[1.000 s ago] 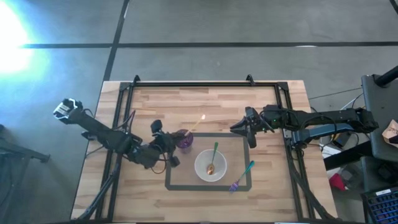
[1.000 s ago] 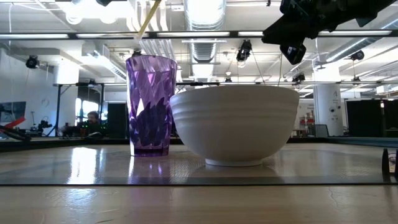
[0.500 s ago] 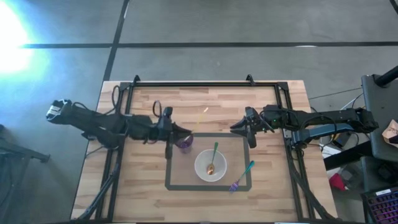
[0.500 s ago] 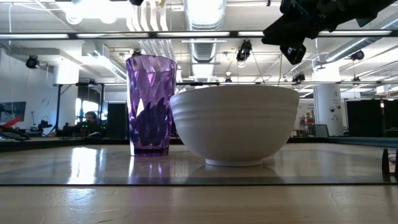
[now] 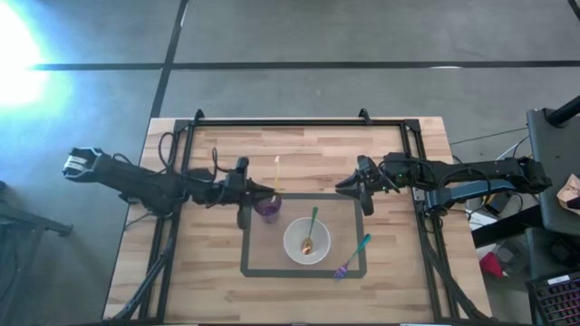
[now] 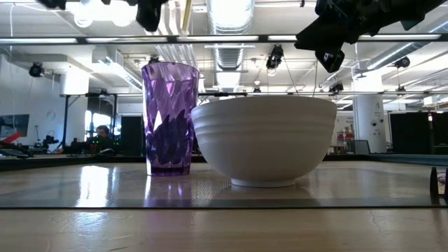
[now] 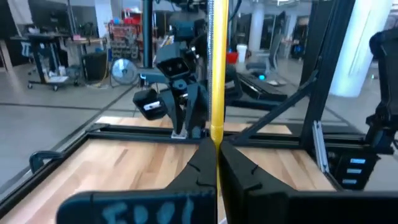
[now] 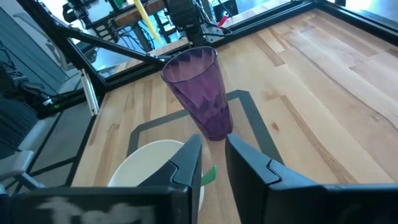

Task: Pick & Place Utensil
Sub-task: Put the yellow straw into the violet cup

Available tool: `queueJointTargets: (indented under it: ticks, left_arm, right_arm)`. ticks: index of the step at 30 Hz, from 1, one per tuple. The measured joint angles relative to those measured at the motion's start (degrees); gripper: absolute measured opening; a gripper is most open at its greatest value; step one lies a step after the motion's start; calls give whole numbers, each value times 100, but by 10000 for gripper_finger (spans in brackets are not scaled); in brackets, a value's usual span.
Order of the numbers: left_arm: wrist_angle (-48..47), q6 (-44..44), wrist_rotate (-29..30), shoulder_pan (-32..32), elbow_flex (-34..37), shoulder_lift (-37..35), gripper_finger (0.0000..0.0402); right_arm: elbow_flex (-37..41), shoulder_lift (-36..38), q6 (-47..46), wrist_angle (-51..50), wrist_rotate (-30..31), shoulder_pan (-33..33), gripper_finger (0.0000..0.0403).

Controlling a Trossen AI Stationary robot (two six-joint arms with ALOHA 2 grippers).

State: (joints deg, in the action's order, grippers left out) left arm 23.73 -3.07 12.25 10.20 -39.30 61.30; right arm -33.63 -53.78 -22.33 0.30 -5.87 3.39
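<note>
Wooden tabletop (image 5: 399,263) with taped rectangle, left gripper (image 7: 217,163) clamped on yellow utensil (image 7: 217,68) above purple cup (image 5: 268,205), right gripper (image 5: 360,188) slightly parted, empty, near right edge.

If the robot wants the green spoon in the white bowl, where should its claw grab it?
Best on the green handle end of the green spoon, coming straight down from above. The handle leans up across the rim of the white bowl, so it sticks out in open air, while the scoop end lies low inside. The right claw waits nearest.

Left hand (image 5: 260,191) swung from beside purple cup (image 5: 268,205) to above it; yellow utensil (image 5: 276,169) now upright
</note>
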Motion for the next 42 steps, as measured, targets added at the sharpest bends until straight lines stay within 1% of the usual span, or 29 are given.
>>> queueJointTargets:
  ticks: [6, 10, 16, 21, 26, 37, 42]
  left_arm:
    - [817, -19, 5, 0, 785, 4, 0]
    - [1178, -156, 210, 0, 1160, 8, 0]
    - [1270, -419, 518, 0, 1475, 8, 0]
    - [1278, -586, 760, 0, 1618, 39, 0]
    - [1280, -598, 827, 0, 1621, 214, 0]
    - [1284, -932, 905, 0, 1621, 654, 0]
    - [1326, -1062, 910, 0, 1619, 745, 0]
  right_arm:
    - [1, 0, -11, 31, 1, 0, 63]
    - [2, 0, -12, 175, 1, 1, 64]
    - [0, 1, -8, 250, 1, 1, 75]
    - [0, 2, 2, 267, 1, 1, 82]
    - [0, 2, 2, 290, 1, 1, 84]
    - [0, 1, 3, 297, 1, 1, 66]
    - [0, 1, 4, 297, 1, 1, 64]
